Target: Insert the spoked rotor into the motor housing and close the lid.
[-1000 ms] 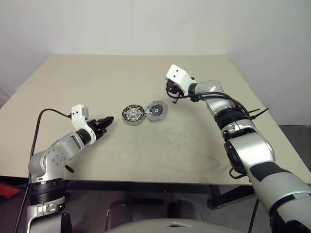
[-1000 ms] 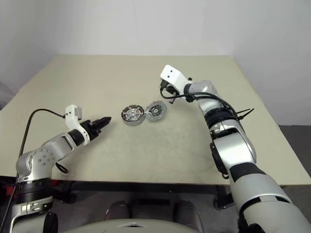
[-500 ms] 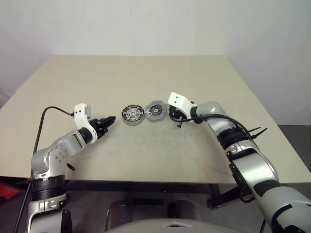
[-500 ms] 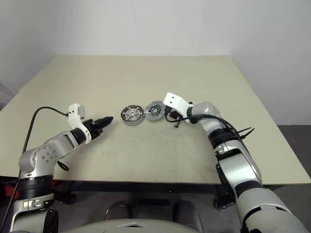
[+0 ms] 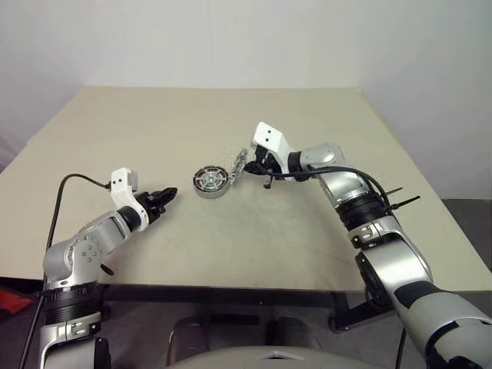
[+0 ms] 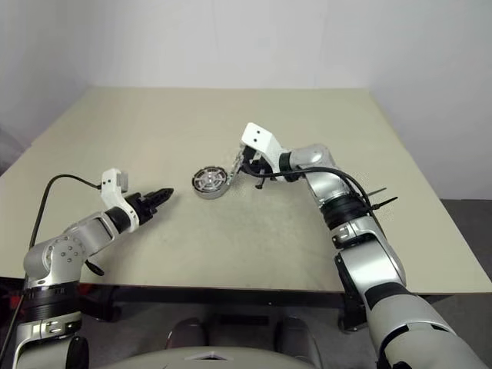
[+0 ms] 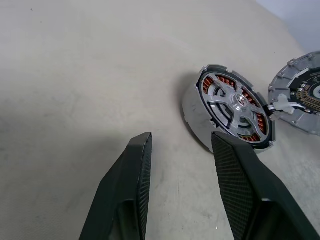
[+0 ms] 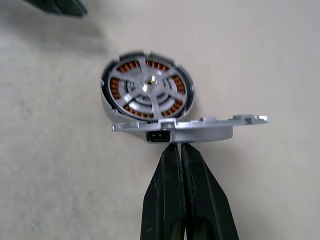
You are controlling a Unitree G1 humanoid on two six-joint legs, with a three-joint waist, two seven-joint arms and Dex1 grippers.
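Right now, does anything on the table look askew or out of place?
Only the lid: it stands on edge, half-raised beside the motor housing, with the shut right gripper pushing under it. The spoked rotor sits level inside.

bare table surrounds the motor housing (raised lid flanks it).
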